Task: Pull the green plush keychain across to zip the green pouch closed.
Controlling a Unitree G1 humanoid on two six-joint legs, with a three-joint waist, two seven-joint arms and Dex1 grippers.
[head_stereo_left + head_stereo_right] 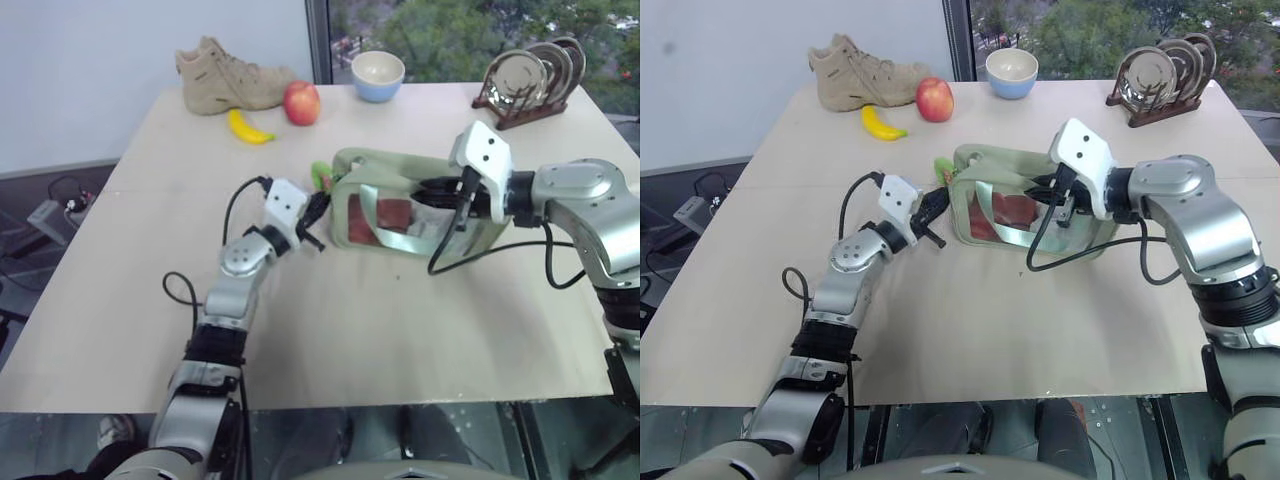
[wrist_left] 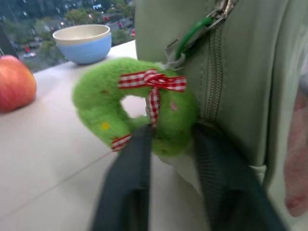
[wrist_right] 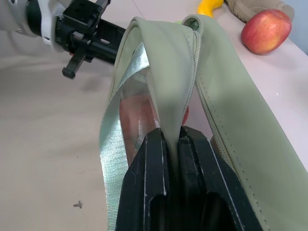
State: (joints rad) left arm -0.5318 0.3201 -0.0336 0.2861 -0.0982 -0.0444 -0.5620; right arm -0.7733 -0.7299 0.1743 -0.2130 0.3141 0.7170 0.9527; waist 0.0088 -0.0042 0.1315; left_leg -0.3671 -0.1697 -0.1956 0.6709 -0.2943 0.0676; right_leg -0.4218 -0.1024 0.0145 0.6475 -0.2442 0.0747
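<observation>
The green pouch (image 1: 372,162) stands in the middle of the table, with red items showing through its clear side. At its left end the green plush keychain (image 2: 96,101), a small ring with a red checked ribbon, hangs from the zipper pull by a green clip. My left gripper (image 2: 171,137) is at that end, closing on the lower part of the keychain. My right gripper (image 3: 171,132) reaches in from the right and is shut on a fold of the pouch's top fabric (image 3: 168,77).
At the far edge of the table (image 1: 330,330) lie a tan boot (image 1: 225,75), a banana (image 1: 248,128), an apple (image 1: 301,102), a blue bowl (image 1: 378,75) and a plate rack (image 1: 530,85). Black cables hang from both wrists.
</observation>
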